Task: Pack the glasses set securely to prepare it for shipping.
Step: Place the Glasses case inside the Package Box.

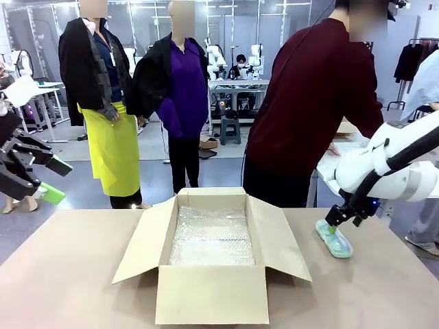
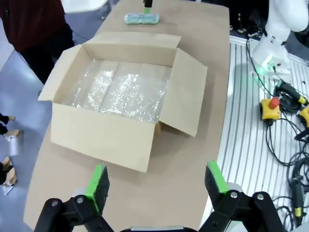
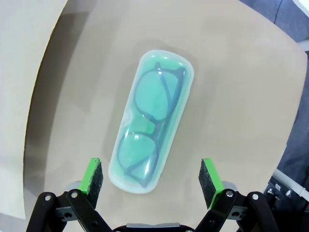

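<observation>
The mint green glasses case (image 3: 152,123), with dark-rimmed spectacles showing through it, lies flat on the brown table top right of the box. My right gripper (image 3: 152,176) hovers just above one end of it, open, its green pads standing wider than the case. From the front, that gripper (image 1: 336,225) hangs over the case (image 1: 334,238). My left gripper (image 1: 49,181) is raised at the far left, open and holding nothing. In its wrist view the left gripper (image 2: 157,186) looks down on the box, with the case (image 2: 141,18) beyond.
An open cardboard box (image 1: 209,291) lined with bubble wrap (image 1: 212,236) stands mid-table with its flaps spread. A person in a dark red sweater (image 1: 309,103) stands at the far right, turned to a side table. A yellow stop button (image 2: 270,107) and cables lie off the table edge.
</observation>
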Available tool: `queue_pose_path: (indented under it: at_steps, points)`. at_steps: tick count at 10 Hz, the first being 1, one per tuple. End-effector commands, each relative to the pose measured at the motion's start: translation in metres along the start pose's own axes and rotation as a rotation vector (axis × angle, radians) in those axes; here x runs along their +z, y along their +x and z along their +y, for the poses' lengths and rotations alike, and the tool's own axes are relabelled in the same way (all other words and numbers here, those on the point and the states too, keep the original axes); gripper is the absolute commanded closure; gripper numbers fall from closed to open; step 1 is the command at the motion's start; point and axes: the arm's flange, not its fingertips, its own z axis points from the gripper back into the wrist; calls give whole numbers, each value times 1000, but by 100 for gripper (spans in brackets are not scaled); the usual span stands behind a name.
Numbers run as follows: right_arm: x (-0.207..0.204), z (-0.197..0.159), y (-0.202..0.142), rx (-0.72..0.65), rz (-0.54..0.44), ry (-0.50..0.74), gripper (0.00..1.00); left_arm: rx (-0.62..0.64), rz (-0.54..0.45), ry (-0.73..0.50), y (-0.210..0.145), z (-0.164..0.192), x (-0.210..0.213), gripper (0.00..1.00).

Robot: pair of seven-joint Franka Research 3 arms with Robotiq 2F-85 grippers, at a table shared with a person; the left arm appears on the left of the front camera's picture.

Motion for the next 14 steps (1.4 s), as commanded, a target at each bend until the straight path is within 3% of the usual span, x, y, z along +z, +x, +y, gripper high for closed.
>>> queue_pose_path:
  at_steps: [1, 8, 14]
  points:
    - [-4, 4, 11, -24, 9, -21, 0, -7, 32, 8, 2, 5, 1, 0]
    - [-15, 6, 18, -39, 45, 20, 0, -7, 32, 8, 2, 5, 1, 0]
    - [-57, 6, 33, -88, 111, 26, 0, -7, 32, 8, 2, 5, 1, 0]
